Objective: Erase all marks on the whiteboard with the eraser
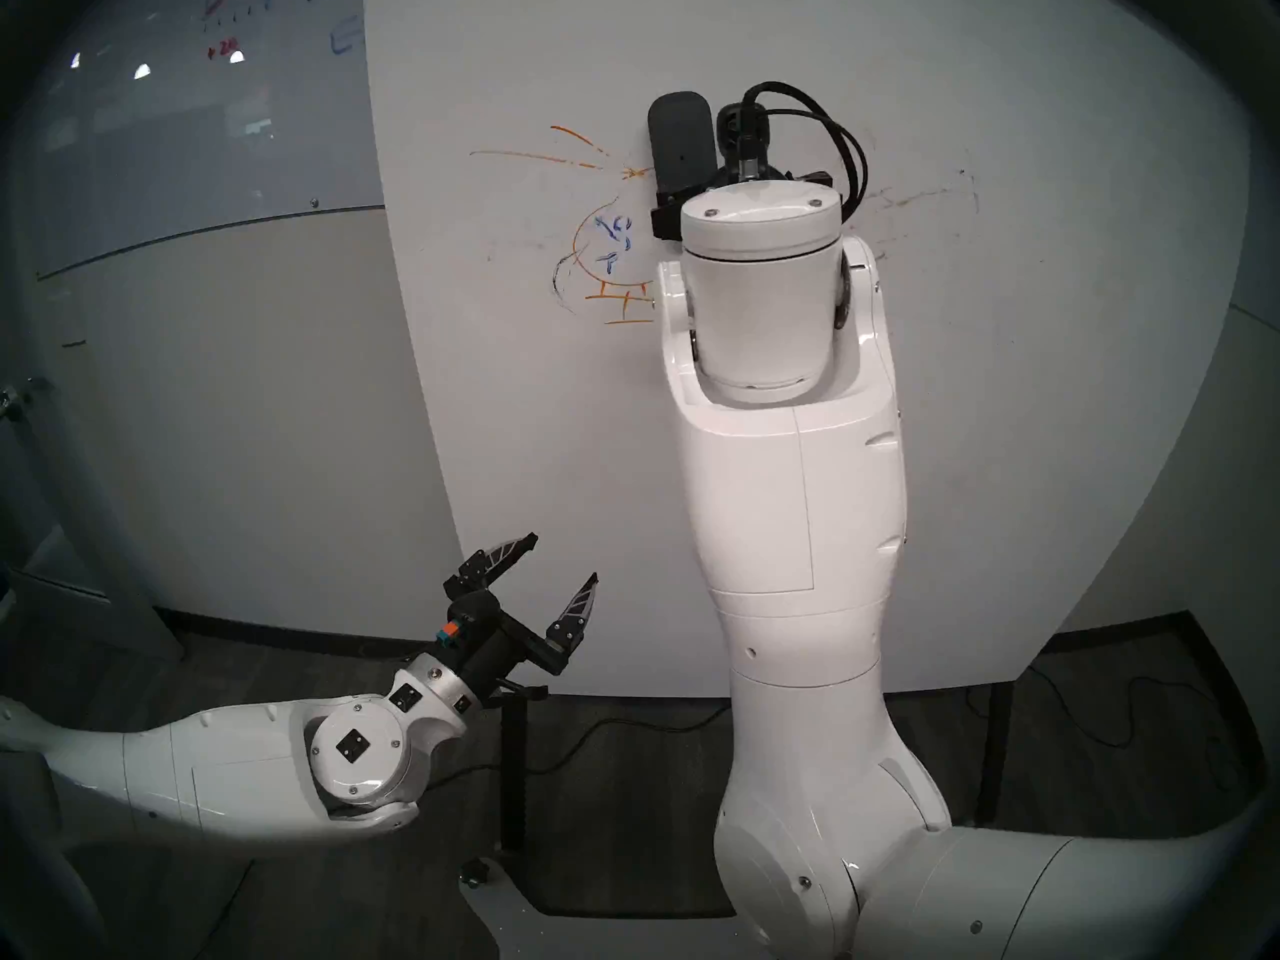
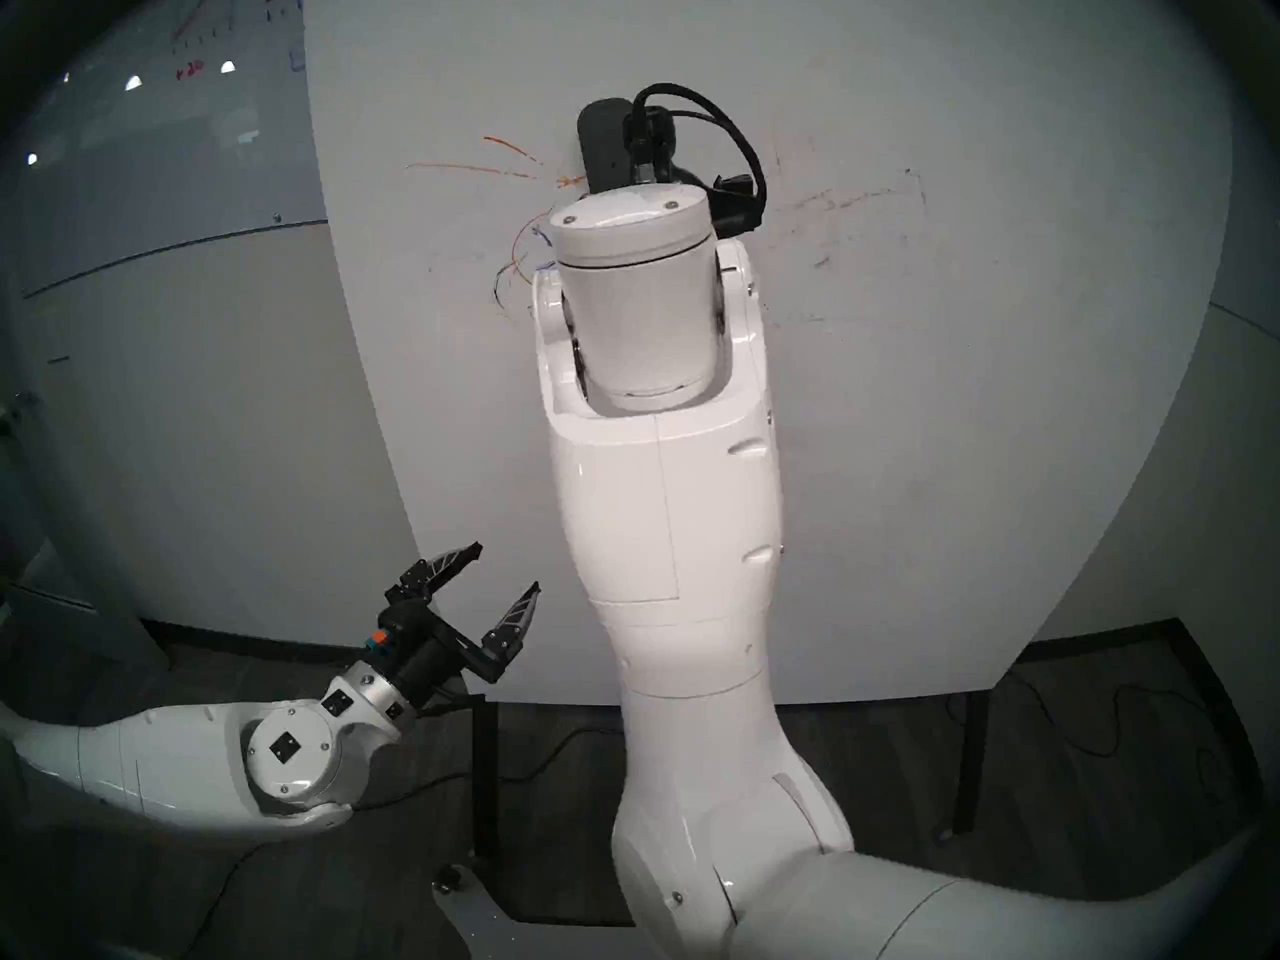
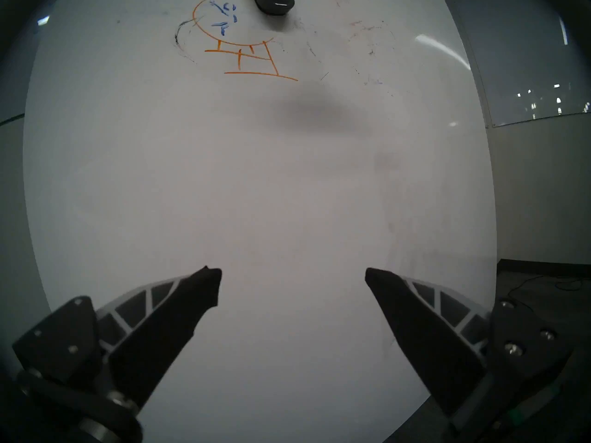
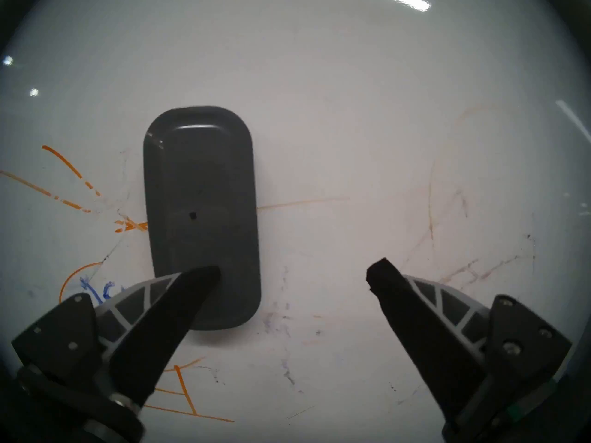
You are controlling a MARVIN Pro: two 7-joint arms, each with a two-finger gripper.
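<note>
In the head view the eraser [image 1: 681, 141] sits upright on the whiteboard [image 1: 1039, 383], right of the orange drawing [image 1: 609, 259]; the left gripper [image 1: 561, 560] is spread wide, empty. The left wrist view shows bare board between its fingers [image 3: 179, 317]. In the right wrist view the right gripper [image 4: 293, 271] gapes wide, its left fingertip over the eraser's lower end, contact unclear.

The only readable writing was a small red "+20" [image 1: 223, 48] on the grey glass board [image 1: 173, 141] at upper left, beneath ticked graph lines. On the whiteboard [image 1: 970, 453] a few blue marks looked like loose letters, but formed no words.
</note>
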